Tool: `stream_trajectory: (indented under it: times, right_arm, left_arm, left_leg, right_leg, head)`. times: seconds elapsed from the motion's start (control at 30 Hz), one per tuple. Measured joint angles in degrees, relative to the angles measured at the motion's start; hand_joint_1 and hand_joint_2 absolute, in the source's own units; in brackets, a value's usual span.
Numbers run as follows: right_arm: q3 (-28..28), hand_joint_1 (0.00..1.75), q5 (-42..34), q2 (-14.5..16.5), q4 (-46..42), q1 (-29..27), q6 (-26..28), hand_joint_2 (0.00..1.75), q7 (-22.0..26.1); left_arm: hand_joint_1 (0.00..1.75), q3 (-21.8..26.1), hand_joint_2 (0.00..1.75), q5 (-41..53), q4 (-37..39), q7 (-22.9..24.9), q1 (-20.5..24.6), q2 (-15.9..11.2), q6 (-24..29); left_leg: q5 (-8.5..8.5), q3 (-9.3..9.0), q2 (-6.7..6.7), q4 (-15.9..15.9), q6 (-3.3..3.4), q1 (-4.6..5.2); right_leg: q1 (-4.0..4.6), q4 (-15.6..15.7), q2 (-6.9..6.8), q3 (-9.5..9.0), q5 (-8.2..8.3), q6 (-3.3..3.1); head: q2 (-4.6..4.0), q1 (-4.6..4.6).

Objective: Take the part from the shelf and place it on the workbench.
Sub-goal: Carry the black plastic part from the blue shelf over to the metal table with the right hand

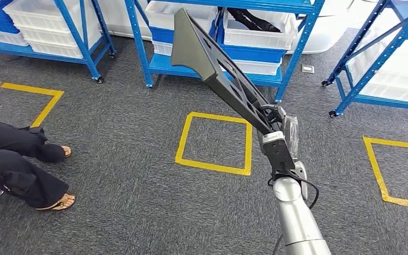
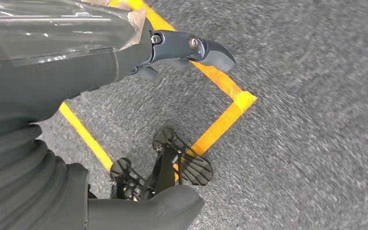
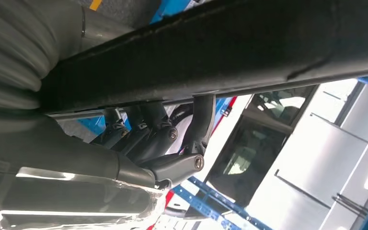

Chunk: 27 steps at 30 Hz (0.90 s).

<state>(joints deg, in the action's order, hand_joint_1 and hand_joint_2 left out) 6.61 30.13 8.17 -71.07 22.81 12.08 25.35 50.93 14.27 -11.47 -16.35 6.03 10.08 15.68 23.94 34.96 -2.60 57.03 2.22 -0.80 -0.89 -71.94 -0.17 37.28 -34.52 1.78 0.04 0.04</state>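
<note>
Up over the grey carpet, the right hand (image 1: pixel 277 139) has a solid grip on the part (image 1: pixel 212 66), a long dark plastic panel with ribs and a wide flared end. It sticks up and away from the robot at a slant, leaning to the left, with the flared end out in front of the middle blue shelf (image 1: pixel 164 64). From the right wrist camera you can see the dark fingers (image 3: pixel 160 134) curled around the edge of the part (image 3: pixel 230 43), so it's properly clamped.

The left hand (image 2: pixel 124 52) hangs low over the floor with nothing in it. One finger (image 2: pixel 196 48) points out straight and the thumb (image 2: pixel 163 208) sits well apart from it, so I'd call it loose and spread.

On the floor there are yellow tape squares (image 1: pixel 214 142), one right ahead and others off to each side. Blue racks along the back hold white bins (image 1: pixel 257 32). A person in dark trousers and sandals (image 1: pixel 18 167) sits at the left edge on what looks like a wheeled chair.
</note>
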Motion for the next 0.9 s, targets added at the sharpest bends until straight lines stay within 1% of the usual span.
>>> stream_trajectory:
  times: [0.03, 0.07, 0.1, 0.13, 0.17, 0.2, 0.23, 0.27, 0.3, 0.33, 0.37, 0.4, 0.43, 0.47, 0.5, 0.53, 0.57, 0.6, 0.63, 0.67, 0.7, 0.73, 0.77, 0.8, 0.83, 0.87, 0.9]
  right_arm:
    - [-0.01, 1.75, 0.17, -0.04, 0.02, 0.04, 0.06, 1.75, -0.05]
    - [-0.01, 1.75, 0.32, -0.07, 0.02, 0.12, 0.12, 1.75, -0.08]
    - [0.01, 1.75, 0.51, -0.07, 0.02, 0.22, 0.22, 1.75, -0.09]
    - [0.02, 1.75, 0.78, -0.07, 0.02, 0.31, 0.43, 1.75, -0.09]
    - [0.03, 1.75, 1.05, -0.07, 0.02, 0.37, 0.69, 1.75, -0.1]
    - [0.03, 1.75, 1.36, -0.05, 0.01, 0.39, 0.96, 1.75, -0.12]
    - [0.02, 1.75, 1.64, -0.02, -0.01, 0.41, 1.2, 1.75, -0.14]
    - [0.01, 1.75, 1.89, 0.04, -0.03, 0.43, 1.33, 1.75, -0.16]
    - [0.0, 1.75, 2.13, 0.11, -0.1, 0.45, 1.47, 1.75, -0.21]
    - [-0.01, 1.75, 2.31, 0.17, -0.21, 0.45, 1.6, 1.75, -0.26]
    - [-0.04, 1.75, 2.46, 0.16, -0.37, 0.43, 1.72, 1.75, -0.37]
    - [-0.08, 1.75, 2.57, 0.11, -0.53, 0.33, 1.82, 1.75, -0.5]
    - [-0.13, 1.75, 2.67, 0.01, -0.72, 0.16, 1.86, 1.75, -0.63]
    - [-0.16, 1.75, 2.77, -0.09, -0.92, -0.07, 1.87, 1.75, -0.73]
    - [-0.19, 1.75, 2.83, -0.17, -1.14, -0.31, 1.88, 1.75, -0.77]
    - [-0.21, 1.75, 2.87, -0.22, -1.36, -0.5, 1.89, 1.75, -0.78]
    - [-0.23, 1.75, 2.9, -0.27, -1.57, -0.59, 1.89, 1.75, -0.78]
    - [-0.26, 1.75, 2.92, -0.32, -1.81, -0.64, 1.9, 1.75, -0.78]
    - [-0.31, 1.75, 2.98, -0.39, -2.04, -0.63, 1.93, 1.75, -0.82]
    - [-0.34, 1.75, 3.09, -0.46, -2.3, -0.64, 1.97, 1.75, -0.92]
    - [-0.4, 1.75, 3.25, -0.54, -2.64, -0.75, 2.02, 1.75, -1.09]
    - [-0.45, 1.75, 3.45, -0.6, -3.1, -1.0, 2.06, 1.75, -1.32]
    - [-0.51, 1.75, 3.7, -0.65, -3.78, -1.41, 2.08, 1.75, -1.55]
    - [-0.58, 1.75, 3.94, -0.73, -4.65, -1.99, 2.1, 1.75, -1.71]
    - [-0.67, 1.75, 4.16, -0.83, -5.69, -2.72, 2.12, 1.75, -1.8]
    - [-0.81, 1.75, 4.36, -1.0, -6.83, -3.61, 2.1, 1.75, -1.83]
    - [-0.95, 1.75, 4.49, -1.19, -7.92, -4.6, 2.01, 1.75, -1.83]
  left_arm:
    - [0.0, 0.04, 1.75, 0.0, 0.0, 0.0, -0.03, 0.02, -0.02]
    - [0.0, 0.07, 1.75, 0.0, 0.01, 0.0, -0.06, 0.03, -0.02]
    - [0.0, 0.1, 1.75, 0.0, 0.0, 0.01, -0.05, 0.03, -0.02]
    - [0.0, 0.13, 1.75, 0.0, 0.0, 0.02, -0.04, 0.03, -0.03]
    - [0.0, 0.17, 1.75, 0.0, 0.0, 0.04, -0.06, 0.02, -0.03]
    - [0.0, 0.26, 1.75, 0.0, -0.01, 0.06, -0.12, 0.02, -0.03]
    - [0.0, 0.36, 1.75, 0.01, -0.01, 0.07, -0.19, -0.04, -0.03]
    - [0.0, 0.46, 1.75, 0.04, -0.02, 0.08, -0.26, -0.1, -0.04]
    - [0.0, 0.54, 1.75, 0.09, -0.02, 0.08, -0.29, -0.15, -0.09]
    - [0.0, 0.57, 1.75, 0.22, -0.03, 0.09, -0.28, -0.21, -0.18]
    - [0.0, 0.57, 1.75, 0.41, -0.03, 0.09, -0.24, -0.22, -0.32]
    - [0.0, 0.57, 1.75, 0.62, -0.03, 0.09, -0.2, -0.22, -0.45]
    - [0.0, 0.57, 1.75, 0.87, -0.03, 0.12, -0.18, -0.21, -0.55]
    - [0.0, 0.57, 1.75, 1.04, -0.03, 0.16, -0.18, -0.22, -0.6]
    - [0.0, 0.58, 1.75, 1.15, -0.03, 0.21, -0.19, -0.23, -0.6]
    - [0.0, 0.58, 1.75, 1.21, -0.03, 0.27, -0.19, -0.27, -0.6]
    - [0.0, 0.58, 1.75, 1.22, -0.03, 0.3, -0.17, -0.31, -0.6]
    - [0.0, 0.58, 1.75, 1.25, -0.03, 0.31, -0.08, -0.3, -0.6]
    - [0.0, 0.58, 1.75, 1.31, -0.03, 0.31, 0.02, -0.27, -0.6]
    - [0.0, 0.58, 1.75, 1.46, -0.03, 0.33, 0.11, -0.21, -0.6]
    - [0.0, 0.56, 1.75, 1.71, -0.03, 0.36, 0.18, -0.16, -0.59]
    - [0.0, 0.52, 1.75, 2.02, -0.03, 0.38, 0.18, -0.15, -0.55]
    - [0.0, 0.47, 1.75, 2.35, -0.03, 0.4, 0.15, -0.14, -0.48]
    - [0.0, 0.41, 1.75, 2.65, -0.03, 0.36, 0.14, -0.13, -0.39]
    - [0.0, 0.37, 1.75, 2.84, -0.03, 0.2, 0.18, -0.12, -0.32]
    - [0.0, 0.35, 1.75, 2.96, -0.04, -0.1, 0.24, -0.11, -0.27]
    - [0.0, 0.34, 1.75, 2.97, -0.04, -0.55, 0.29, -0.13, -0.3]
  left_leg:
    - [-0.04, 0.0, -0.66, 0.07, -0.04, 0.03]
    - [-0.09, 0.03, -1.24, 0.15, -0.13, 0.03]
    - [-0.13, 0.1, -1.81, 0.26, -0.32, 0.12]
    - [-0.2, 0.24, -2.25, 0.33, -0.56, 0.21]
    - [-0.31, 0.41, -2.61, 0.36, -0.85, 0.27]
    - [-0.47, 0.59, -2.97, 0.32, -1.21, 0.32]
    - [-0.59, 0.78, -3.24, 0.3, -1.52, 0.26]
    - [-0.41, 1.06, -2.93, 0.59, -1.79, 0.24]
    - [0.42, 1.71, -2.04, 1.76, -2.06, 0.23]
    - [1.93, 2.89, -0.8, 4.18, -2.3, 0.19]
    - [3.91, 4.64, 0.61, 7.84, -2.55, 0.13]
    - [5.84, 6.64, 1.52, 12.06, -2.84, 0.0]
    - [7.05, 8.33, 1.96, 15.56, -3.1, -0.16]
    - [7.27, 9.21, 2.22, 17.32, -3.32, -0.33]
    - [6.4, 8.89, 2.51, 16.68, -3.49, -0.52]
    - [4.76, 7.42, 3.02, 13.85, -3.61, -0.71]
    - [2.87, 5.18, 4.12, 9.72, -3.68, -0.84]
    - [1.51, 3.06, 5.24, 5.79, -3.67, -0.75]
    - [0.7, 1.58, 6.03, 2.98, -3.5, -0.64]
    - [0.46, 0.86, 6.4, 1.5, -3.25, -0.46]
    - [0.61, 0.84, 5.96, 1.18, -2.9, -0.16]
    - [0.54, 0.91, 5.26, 1.09, -2.44, -0.01]
    - [0.43, 0.87, 4.63, 0.93, -1.96, 0.1]
    - [0.3, 0.81, 4.0, 0.76, -1.46, 0.17]
    - [0.14, 0.76, 3.41, 0.59, -0.98, 0.12]
    - [0.07, 0.76, 2.74, 0.53, -0.63, 0.06]
    - [0.06, 0.8, 2.0, 0.54, -0.42, 0.07]
  right_leg:
    - [-0.03, 3.53, 0.34, -1.72, 1.66, 0.39]
    - [-0.1, 7.92, 1.1, -3.8, 3.36, 0.64]
    - [-0.04, 11.55, 1.75, -5.44, 4.71, 0.62]
    - [0.05, 13.87, 2.19, -6.52, 5.55, 0.4]
    - [0.21, 14.8, 2.35, -6.88, 5.86, 0.06]
    - [0.46, 14.75, 1.98, -6.84, 6.03, -0.3]
    - [0.21, 14.8, 1.57, -6.89, 6.26, -0.68]
    - [-0.01, 14.94, 1.17, -6.9, 6.47, -1.02]
    - [-0.29, 15.09, 0.7, -6.95, 6.67, -1.49]
    - [-0.58, 15.25, 0.19, -7.01, 6.82, -1.91]
    - [-0.48, 15.26, -0.34, -7.02, 6.84, -2.15]
    - [-0.44, 15.26, -0.89, -7.0, 6.82, -2.37]
    - [-0.39, 15.25, -1.49, -7.0, 6.79, -2.39]
    - [-0.39, 15.24, -2.09, -7.0, 6.74, -2.42]
    - [-0.42, 15.23, -2.63, -7.03, 6.67, -2.39]
    - [-0.48, 15.21, -3.15, -7.1, 6.56, -2.3]
    - [-0.48, 15.16, -3.6, -7.22, 6.4, -2.09]
    - [-0.28, 15.03, -4.0, -7.27, 6.15, -1.73]
    - [-0.06, 14.96, -4.39, -7.34, 5.93, -1.37]
    - [0.26, 14.94, -4.83, -7.38, 5.74, -1.05]
    - [0.54, 15.02, -5.33, -7.45, 5.63, -0.73]
    - [0.6, 15.16, -5.88, -7.64, 5.55, -0.41]
    - [0.54, 15.0, -5.76, -7.65, 5.24, -0.11]
    - [0.38, 14.12, -4.92, -7.34, 4.55, 0.1]
    - [0.16, 12.1, -3.67, -6.48, 3.36, 0.13]
    - [-0.03, 8.73, -2.14, -4.9, 1.74, -0.01]
    - [-0.09, 4.58, -1.09, -2.89, 0.05, -0.16]
  head:
    - [0.0, 0.01]
    - [0.0, 0.02]
    - [0.0, 0.02]
    - [0.0, 0.0]
    - [0.0, -0.05]
    - [0.0, -0.08]
    - [0.0, -0.12]
    - [0.0, -0.15]
    - [0.0, -0.3]
    - [0.0, -0.46]
    - [0.0, -0.57]
    - [0.0, -0.72]
    - [0.0, -0.69]
    - [0.0, -0.7]
    - [0.0, -0.73]
    - [0.0, -0.72]
    - [0.0, -0.76]
    - [0.0, -0.84]
    - [0.0, -0.79]
    - [0.0, -0.69]
    - [0.0, -0.55]
    - [0.0, -0.4]
    - [0.0, -0.33]
    - [0.0, -0.33]
    - [0.0, -0.32]
    - [0.0, -0.26]
    - [0.0, -0.24]
